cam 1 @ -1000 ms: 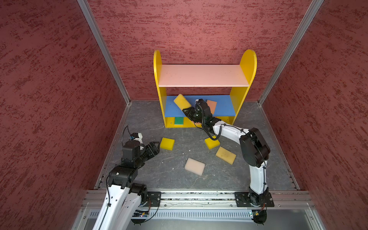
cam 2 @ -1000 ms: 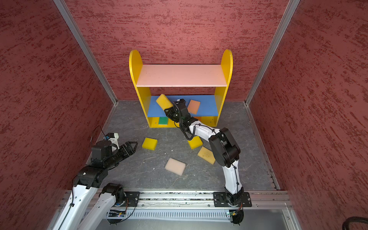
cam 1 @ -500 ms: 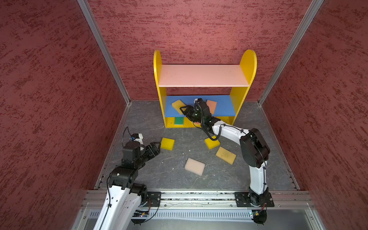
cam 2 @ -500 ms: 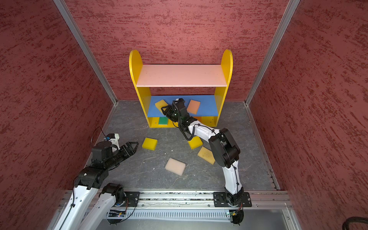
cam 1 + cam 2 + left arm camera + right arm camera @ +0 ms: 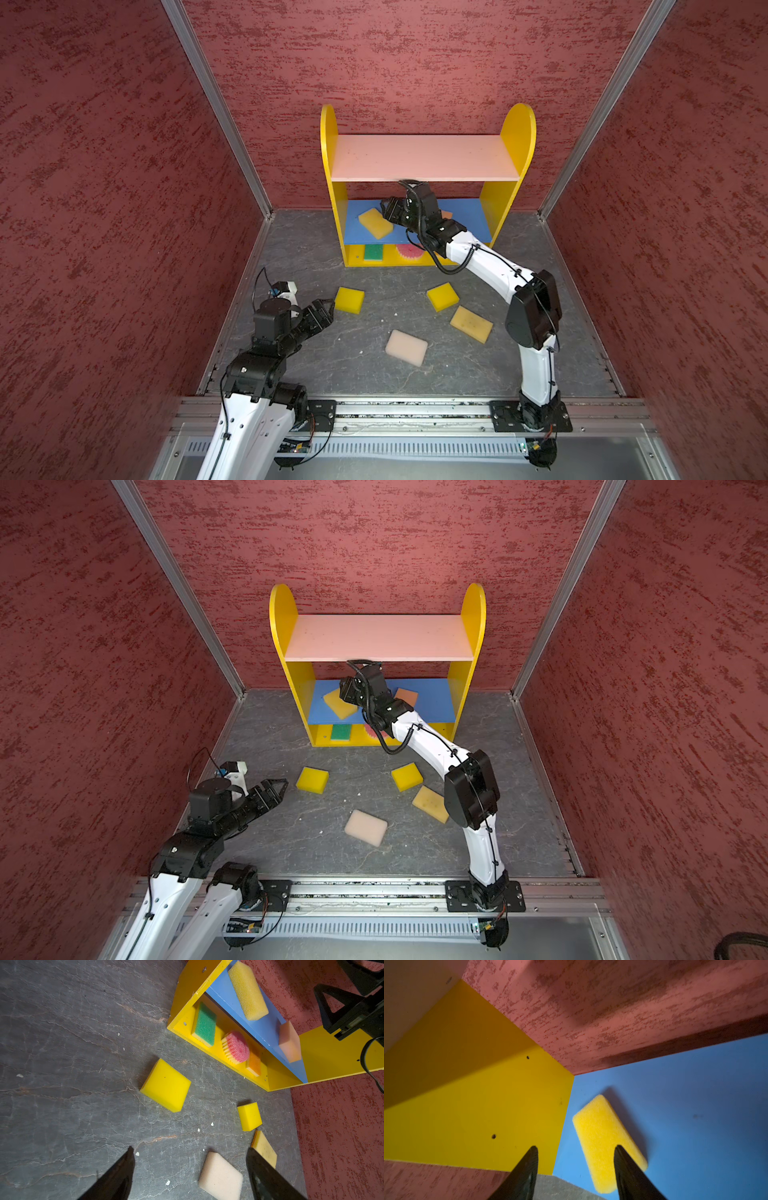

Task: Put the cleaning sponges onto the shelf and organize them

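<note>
We see the right gripper (image 5: 576, 1147) with its fingers (image 5: 525, 1174) spread and nothing between them; a second ago it carried the golden sponge (image 5: 375, 223) tilted above the left end of the blue board (image 5: 469, 220) of the shelf (image 5: 517, 129); now that sponge lies flat on the blue board, near the left side panel, released. The wrist has risen since then and sits just under the pink top board (image 5: 424, 158); in the right wrist view one fingertip overlaps the sponge's edge, and we cannot tell whether it touches.

A peach sponge (image 5: 406, 696) also rests on the blue board, right of the gripper, where it was before. On the bottom board (image 5: 276, 1076) we find the green sponge (image 5: 204, 1025), the round pink sponge (image 5: 236, 1047) and an orange sponge (image 5: 254, 1062), unchanged.

Four sponges lie on the grey floor (image 5: 374, 374) exactly as earlier: a yellow sponge (image 5: 349, 299), a second yellow sponge (image 5: 442, 296), a tan sponge (image 5: 471, 324) and a cream sponge (image 5: 406, 347).

The left gripper (image 5: 189, 1149) hangs above the floor just beside the first yellow sponge; its fingers (image 5: 116, 1176) stand wide apart, empty; it has hardly moved.
</note>
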Tool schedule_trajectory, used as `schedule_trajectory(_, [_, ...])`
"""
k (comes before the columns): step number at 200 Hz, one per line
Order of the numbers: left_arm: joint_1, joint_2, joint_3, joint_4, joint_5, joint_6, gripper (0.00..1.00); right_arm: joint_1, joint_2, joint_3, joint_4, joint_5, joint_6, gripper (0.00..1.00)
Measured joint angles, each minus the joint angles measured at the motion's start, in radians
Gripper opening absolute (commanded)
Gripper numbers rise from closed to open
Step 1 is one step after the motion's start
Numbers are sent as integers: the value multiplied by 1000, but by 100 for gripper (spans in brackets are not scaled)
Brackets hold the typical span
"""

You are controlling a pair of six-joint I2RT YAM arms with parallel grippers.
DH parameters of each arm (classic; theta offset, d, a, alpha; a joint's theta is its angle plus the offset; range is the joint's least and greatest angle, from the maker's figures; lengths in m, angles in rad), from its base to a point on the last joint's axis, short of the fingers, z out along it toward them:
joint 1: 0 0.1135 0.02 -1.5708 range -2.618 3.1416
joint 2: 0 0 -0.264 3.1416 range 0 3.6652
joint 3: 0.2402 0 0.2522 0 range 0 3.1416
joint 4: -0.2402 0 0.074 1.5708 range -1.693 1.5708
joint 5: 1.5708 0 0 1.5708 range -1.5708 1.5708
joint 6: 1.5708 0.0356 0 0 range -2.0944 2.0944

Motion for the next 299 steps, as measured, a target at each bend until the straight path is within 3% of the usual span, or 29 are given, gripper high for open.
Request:
schedule_trajectory(65, [0,1,0,-5,0,-1,84,-1,202,158,-201,16,-132,60])
schedule_trajectory(97, [0,1,0,-8,0,-1,84,-1,214,158,-204,1,-135,45])
schedule_trajectory(134, [0,1,0,-8,0,-1,85,-1,181,78,-122,-25,-90,6])
schedule_trajectory(154, [0,2,0,-8,0,-1,85,-1,138,-4,-72,-30,-47,0])
schedule_trajectory(227, [0,31,0,5,12,-11,85,28,-6,-272,107,24,167,0])
schedule_trajectory(279, [0,40,0,11,25,-11,85,85,10,-222,147,79,240,50])
schedule_trajectory(299, [0,37,0,11,25,-11,86,88,12,-218,159,87,260,54])
